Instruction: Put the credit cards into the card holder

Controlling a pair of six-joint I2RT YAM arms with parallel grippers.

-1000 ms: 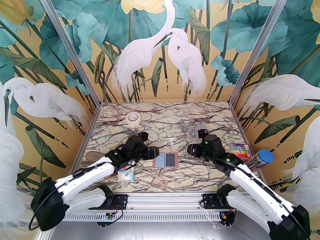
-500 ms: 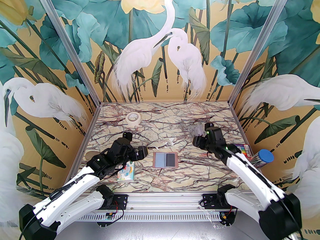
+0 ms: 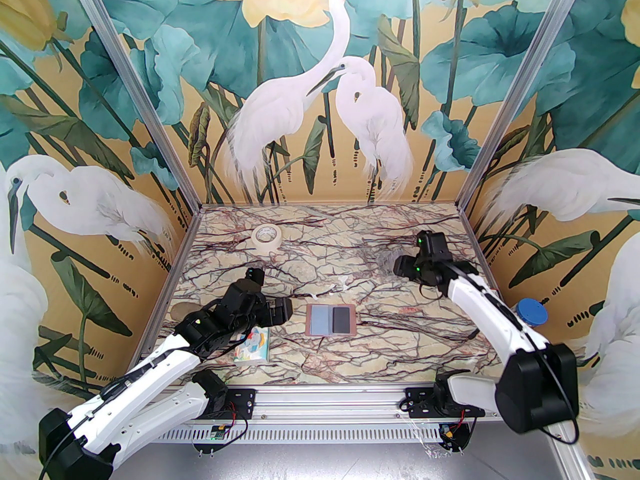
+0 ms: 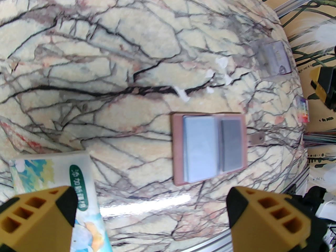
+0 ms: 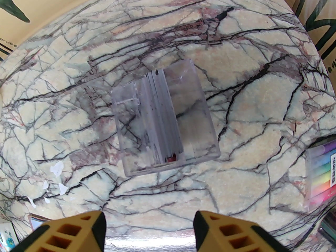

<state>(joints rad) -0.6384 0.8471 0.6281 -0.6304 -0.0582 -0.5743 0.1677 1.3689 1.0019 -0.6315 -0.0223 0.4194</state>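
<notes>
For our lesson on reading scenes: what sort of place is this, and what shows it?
Probably a robot test booth, not a home: two white-and-black robot arms bolted to a silver aluminium rail, a marble-patterned tabletop, and egret-and-lotus printed wall panels in metal framing.

Glossy marble-look table [image 3: 320, 358], clear plastic box [image 5: 195, 130], matt leather-like card holder [image 4: 177, 151]

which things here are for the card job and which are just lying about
For the job: cards in the clear box; dark card already in the card holder.
Lying about: tape roll, tissue pack, marker pack, blue-capped tube.
</notes>
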